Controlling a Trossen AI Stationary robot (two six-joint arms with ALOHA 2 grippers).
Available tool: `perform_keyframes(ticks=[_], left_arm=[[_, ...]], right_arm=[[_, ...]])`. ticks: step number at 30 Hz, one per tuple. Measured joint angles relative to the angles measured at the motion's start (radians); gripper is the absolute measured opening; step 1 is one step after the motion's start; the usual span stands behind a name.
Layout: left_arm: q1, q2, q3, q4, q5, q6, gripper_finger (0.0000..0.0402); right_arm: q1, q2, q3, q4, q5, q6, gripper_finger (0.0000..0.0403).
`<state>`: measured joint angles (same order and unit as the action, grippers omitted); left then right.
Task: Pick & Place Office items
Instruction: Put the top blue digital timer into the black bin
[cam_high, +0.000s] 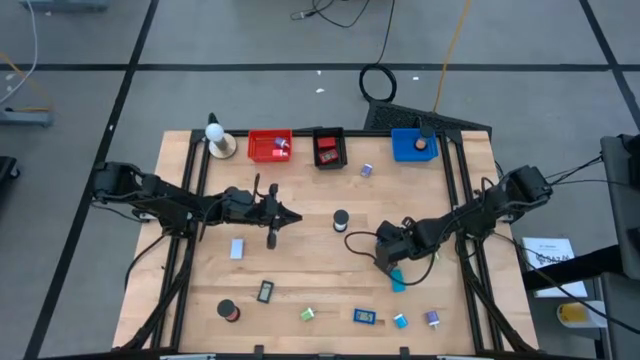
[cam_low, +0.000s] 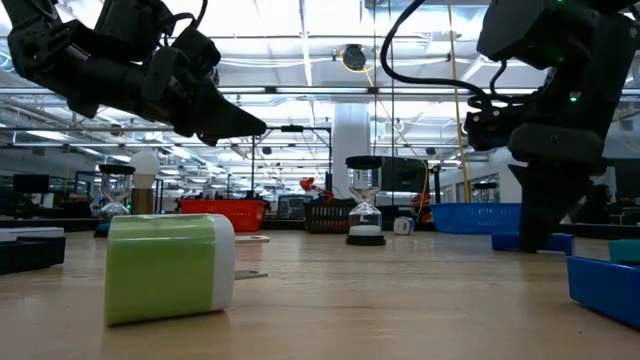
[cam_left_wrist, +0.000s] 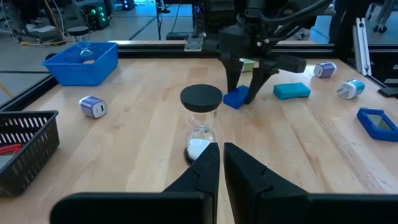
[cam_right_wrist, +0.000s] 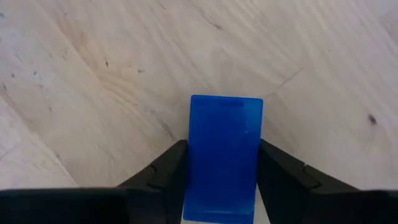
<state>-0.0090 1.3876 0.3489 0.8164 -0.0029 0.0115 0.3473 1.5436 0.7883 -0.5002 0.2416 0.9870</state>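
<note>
While the right pincer (cam_right_wrist: 221, 171) clamps it, the blue block (cam_right_wrist: 225, 155) shows a smooth, glossy rectangular face.

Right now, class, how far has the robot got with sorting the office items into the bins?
Done: the red bin, black bin and blue bin each already hold something.
In hand: the right gripper has its fingers on either side of a blue block at the table.
Left: pieces lie scattered, including the green charger and hourglass. The left gripper hangs shut and empty.
</note>
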Motion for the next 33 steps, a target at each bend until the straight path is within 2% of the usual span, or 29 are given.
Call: perform_keyframes(ticks=[5,10,13,17,20,24,29,33], left_arm=[[0.0,0.0,0.0,0.0,-0.029,0.007,0.0031],[0.0,0.0,-0.003,0.0,-0.055,0.006,0.0031],[0.0,-0.001,-0.021,0.003,-0.058,0.006,0.0031],[0.0,-0.001,-0.047,0.017,-0.086,-0.001,0.0031],[0.0,-0.001,-0.057,0.018,-0.088,-0.016,0.0031],[-0.006,-0.001,-0.058,0.018,-0.087,-0.025,0.0031],[-0.014,-0.001,-0.058,0.02,-0.087,-0.021,0.0031],[-0.015,-0.001,-0.058,0.019,-0.087,-0.022,0.0031]], right_arm=[[-0.045,-0.017,-0.002,0.002,0.023,-0.093,0.0148],[-0.126,-0.052,-0.002,-0.004,0.079,-0.207,0.0173],[-0.174,-0.053,-0.002,0.008,0.098,-0.282,0.0167],[-0.225,-0.038,-0.002,0.063,0.075,-0.369,0.0159],[-0.252,-0.038,-0.002,0.113,0.046,-0.408,0.0173],[-0.276,-0.037,-0.002,0.131,0.04,-0.431,0.0202],[-0.283,-0.037,-0.013,0.136,0.041,-0.424,0.0214],[-0.28,-0.037,-0.015,0.121,0.041,-0.363,0.0231]])
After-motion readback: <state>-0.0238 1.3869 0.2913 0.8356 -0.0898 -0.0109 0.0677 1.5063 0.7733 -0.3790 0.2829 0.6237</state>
